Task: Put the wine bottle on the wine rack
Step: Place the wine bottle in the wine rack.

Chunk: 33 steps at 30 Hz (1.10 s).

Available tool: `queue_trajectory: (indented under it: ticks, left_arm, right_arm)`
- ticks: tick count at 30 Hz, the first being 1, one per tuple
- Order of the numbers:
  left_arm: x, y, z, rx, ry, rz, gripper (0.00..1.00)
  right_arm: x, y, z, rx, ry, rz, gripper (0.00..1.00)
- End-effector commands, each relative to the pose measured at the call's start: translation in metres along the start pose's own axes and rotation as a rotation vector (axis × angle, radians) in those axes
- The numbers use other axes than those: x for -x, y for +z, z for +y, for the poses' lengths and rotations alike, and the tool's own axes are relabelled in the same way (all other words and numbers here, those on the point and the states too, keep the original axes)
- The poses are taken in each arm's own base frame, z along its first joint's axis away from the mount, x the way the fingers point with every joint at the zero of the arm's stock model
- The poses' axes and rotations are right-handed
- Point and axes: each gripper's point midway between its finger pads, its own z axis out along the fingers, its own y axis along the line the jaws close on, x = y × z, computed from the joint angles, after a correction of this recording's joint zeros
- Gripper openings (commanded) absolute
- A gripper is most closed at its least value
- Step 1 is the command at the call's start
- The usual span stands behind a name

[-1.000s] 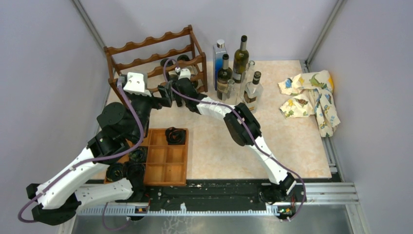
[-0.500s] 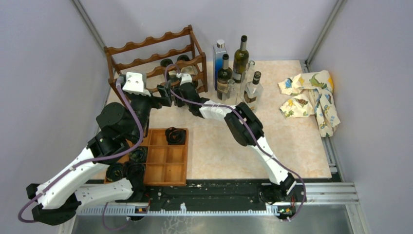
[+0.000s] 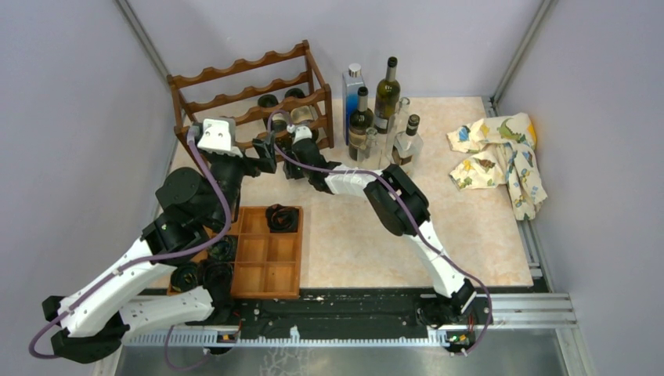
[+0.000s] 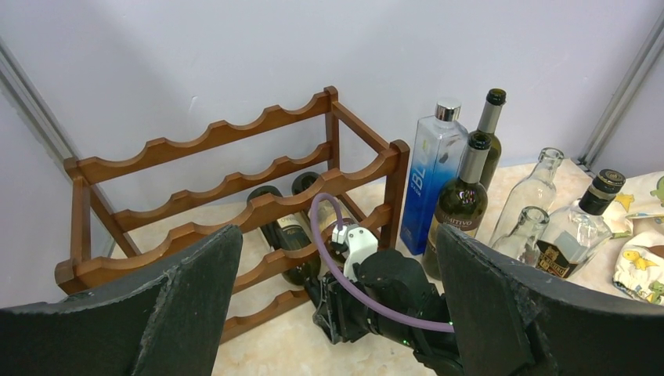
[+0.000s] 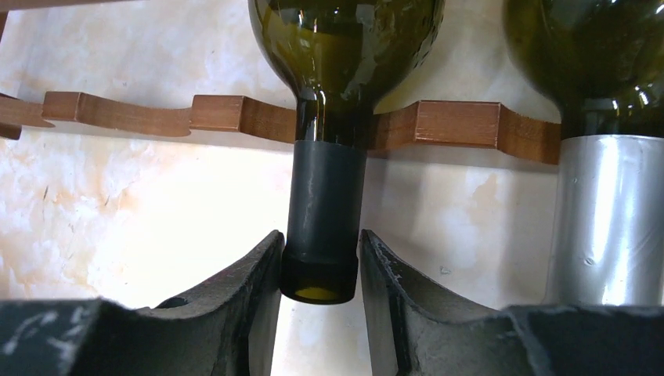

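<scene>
At the far left of the table, on the lowest tier of the wine rack (image 3: 235,66), the wine bottle (image 5: 325,211) lies on its side with its dark-foiled neck resting in a dip of the scalloped front rail. Your right gripper (image 5: 321,266) is clamped on the very end of that neck, a pad pressed to each side just short of the mouth. The left gripper (image 4: 338,235) hangs just near of the rack with its fingers spread wide, holding nothing. The bottle looks close to seated, so the danger, as I judge it, is in the letting go. If you pull back before the pads have fully parted, they could drag the neck toward you and out of its notch, and the bottle could roll or slide off the rail. A sideways swing on the way out could knock the silver-foiled bottle (image 5: 603,211) lying just beside it. Mind too that your left fingers sit high above the right wrist, so only a careless retreat upward could bring the two arms into contact.
</scene>
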Motion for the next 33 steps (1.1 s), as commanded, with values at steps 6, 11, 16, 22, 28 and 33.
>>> queue_trajectory:
  ticks: [6,11,16,22,28,33]
  left_arm:
    - [0.005,-0.002,0.007,0.022,-0.038,-0.024,0.99]
    - [0.006,-0.002,0.006,0.019,-0.035,-0.025,0.99]
    - [0.007,-0.002,0.006,0.017,-0.033,-0.027,0.99]
    - [0.008,-0.002,0.006,0.014,-0.03,-0.027,0.99]
    - [0.007,-0.002,0.005,0.005,-0.029,-0.024,0.99]
    - [0.007,-0.006,0.006,-0.005,-0.049,-0.025,0.99]
  right_arm:
    - [0.049,-0.022,0.014,0.026,0.04,-0.084,0.23]
    - [0.064,-0.017,0.017,0.02,0.049,-0.122,0.15]
    - [0.071,-0.01,0.019,0.011,0.069,-0.14,0.12]
    - [0.079,-0.005,0.021,0.01,0.087,-0.164,0.12]
    - [0.074,-0.002,0.025,0.027,0.079,-0.146,0.28]
    - [0.066,-0.009,0.022,0.028,0.055,-0.12,0.47]
